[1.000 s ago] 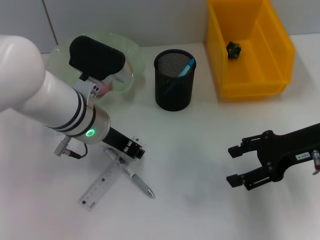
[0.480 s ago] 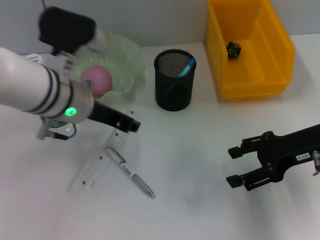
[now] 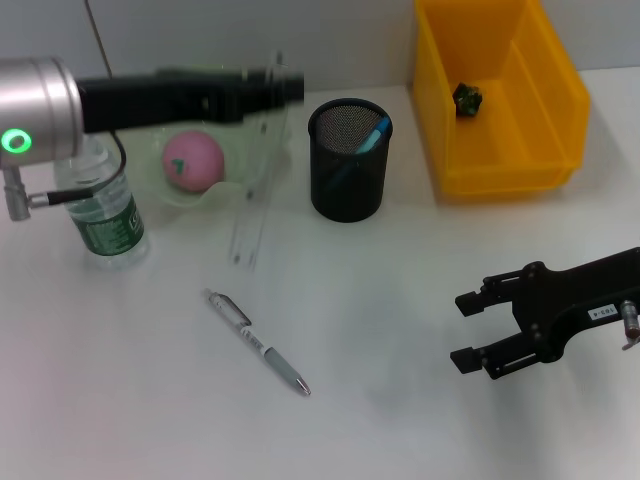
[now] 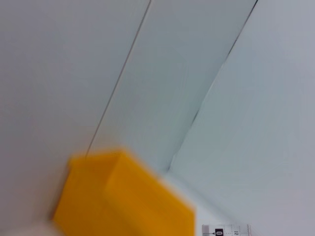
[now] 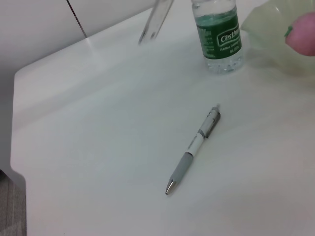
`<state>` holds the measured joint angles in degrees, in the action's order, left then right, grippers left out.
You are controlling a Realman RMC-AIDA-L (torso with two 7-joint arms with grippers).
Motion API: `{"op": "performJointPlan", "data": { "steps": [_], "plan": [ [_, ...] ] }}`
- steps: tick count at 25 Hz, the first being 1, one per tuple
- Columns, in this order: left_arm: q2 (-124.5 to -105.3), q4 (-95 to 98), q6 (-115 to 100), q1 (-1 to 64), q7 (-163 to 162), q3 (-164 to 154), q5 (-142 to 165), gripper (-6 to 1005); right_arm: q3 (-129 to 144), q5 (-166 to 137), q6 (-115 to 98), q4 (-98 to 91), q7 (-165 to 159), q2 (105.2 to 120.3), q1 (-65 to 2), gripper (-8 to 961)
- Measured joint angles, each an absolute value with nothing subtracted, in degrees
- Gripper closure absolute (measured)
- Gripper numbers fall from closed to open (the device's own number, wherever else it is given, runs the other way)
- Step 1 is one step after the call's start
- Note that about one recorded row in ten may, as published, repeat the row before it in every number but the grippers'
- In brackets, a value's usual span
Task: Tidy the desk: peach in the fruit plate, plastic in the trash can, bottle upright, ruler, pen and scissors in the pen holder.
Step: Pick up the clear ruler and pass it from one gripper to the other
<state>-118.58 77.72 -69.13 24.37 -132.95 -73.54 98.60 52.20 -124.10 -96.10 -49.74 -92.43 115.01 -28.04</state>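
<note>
Now the ruler (image 3: 258,175) is off the counter (image 3: 400,330): a second ago it lay flat beside the pen, and it hangs in the air, nearly vertical, from the left gripper (image 3: 283,85), whose fingers are closed on its upper end. The left arm has swung up and across, so the ruler sits between the fruit plate (image 3: 262,150) and the pen holder (image 3: 348,160), close to the holder's rim.

Status of the other items:
- The peach (image 3: 193,160) rests in the fruit plate.
- The bottle (image 3: 103,210) stands upright.
- The scissors (image 3: 370,135) sit in the pen holder.
- A dark scrap (image 3: 466,98) lies in the trash can (image 3: 500,150).
- The pen (image 3: 258,343) lies on the counter.

The right gripper (image 3: 470,330) hovers low at the right, fingers spread wide and empty.

Judgement: ruler insertion comes next; only the pen remains afterwards.
</note>
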Motion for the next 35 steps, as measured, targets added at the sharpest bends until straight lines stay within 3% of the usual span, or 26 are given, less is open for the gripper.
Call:
{"op": "performJointPlan", "data": {
  "steps": [16,22,35],
  "plan": [
    [-119.08,44.2,-68.88,22.2,-59.24,-89.5,34.25,609,52.2,-123.74,-94.97,-49.84,-92.12,116.19,-28.1,158],
    [-119.16,40.74,-68.48,20.25,-26.34,-112.28,3.3,608,50.82,-121.47,-93.13,-50.13,-88.46,118.37,-27.7,159],
    [-119.18,40.66,-64.84,20.37,-12.24,-128.49,-22.25,607,49.43,-88.06,-87.91,-30.26,-54.67,119.27,-25.47,161]
  ]
}}
